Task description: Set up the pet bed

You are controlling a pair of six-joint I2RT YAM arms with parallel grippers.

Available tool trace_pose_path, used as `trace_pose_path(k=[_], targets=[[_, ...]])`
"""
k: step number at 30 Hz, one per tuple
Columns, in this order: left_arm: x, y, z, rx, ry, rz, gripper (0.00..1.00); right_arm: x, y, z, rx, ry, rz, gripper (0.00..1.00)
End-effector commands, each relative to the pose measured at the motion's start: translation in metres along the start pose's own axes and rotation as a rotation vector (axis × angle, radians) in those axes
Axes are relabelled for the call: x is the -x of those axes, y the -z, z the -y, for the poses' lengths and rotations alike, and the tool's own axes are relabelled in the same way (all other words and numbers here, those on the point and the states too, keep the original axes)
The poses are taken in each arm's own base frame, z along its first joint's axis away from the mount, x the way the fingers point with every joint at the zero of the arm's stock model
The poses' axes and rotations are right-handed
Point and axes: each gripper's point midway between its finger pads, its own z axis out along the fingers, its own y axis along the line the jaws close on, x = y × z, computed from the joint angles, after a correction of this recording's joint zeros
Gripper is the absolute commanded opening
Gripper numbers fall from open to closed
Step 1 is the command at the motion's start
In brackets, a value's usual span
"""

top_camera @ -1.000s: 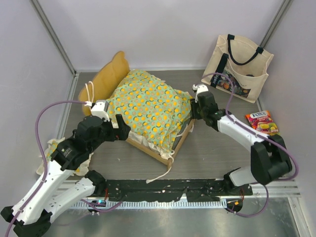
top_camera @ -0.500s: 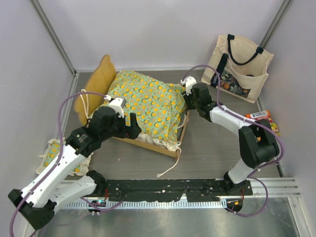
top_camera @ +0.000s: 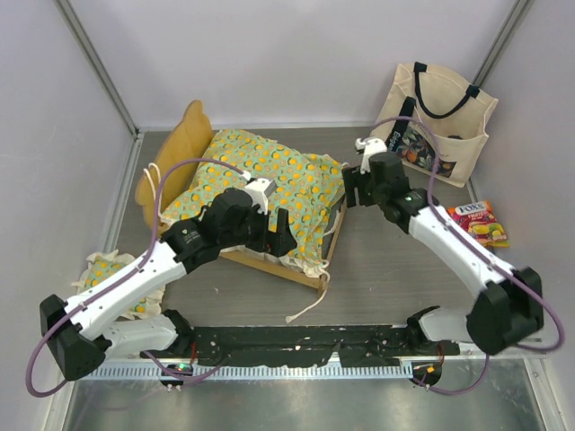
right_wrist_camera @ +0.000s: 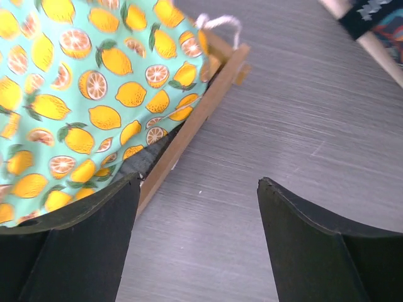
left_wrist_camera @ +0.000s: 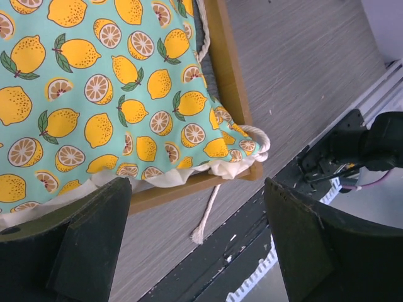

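The light is bright and even and comes from above, so shadows on the desk [top_camera: 386, 269] are soft. In both wrist views the dark end effector fingers [left_wrist_camera: 82, 251] look a bit blurry, but the cushion [left_wrist_camera: 75, 94] print is sharp.

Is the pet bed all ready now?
Nearly. Done: the lemon-print mattress cushion lies inside the wooden frame, up against the headboard. In hand: nothing; the left gripper and right gripper hover at its edges, jaws open and empty. Probably left: the tie cord dangles loose, and the small matching pillow lies on the table, outside the frame.
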Motion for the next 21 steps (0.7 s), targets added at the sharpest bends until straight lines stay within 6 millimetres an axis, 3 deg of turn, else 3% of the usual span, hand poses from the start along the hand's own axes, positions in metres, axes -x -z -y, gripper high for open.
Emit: trace_pose_path(k=[1,4,7,13,18,19,21], targets=[[0.021,0.006,0.009,-0.026,0.047,0.116,0.89,0.012,0.053,0.013,-0.097,-0.315,0.083,0.81],[0.021,0.010,0.003,-0.001,0.073,0.144,0.89,-0.017,0.061,-0.011,-0.014,-0.481,-0.024,0.81],[0.020,0.008,-0.004,0.036,0.109,0.152,0.91,-0.039,0.054,-0.037,0.060,-0.583,-0.072,0.81],[0.016,0.003,-0.003,0.038,0.160,0.124,0.91,-0.036,0.032,-0.071,0.112,-0.684,-0.035,0.82],[0.015,0.003,-0.005,0.046,0.169,0.128,0.91,-0.059,0.004,-0.069,-0.035,-0.565,-0.129,0.76],[0.013,0.002,-0.006,0.050,0.167,0.121,0.91,-0.062,0.002,-0.069,-0.048,-0.536,-0.138,0.64],[0.012,0.002,-0.006,0.045,0.165,0.121,0.91,-0.072,-0.005,-0.062,-0.091,-0.479,-0.160,0.55]])
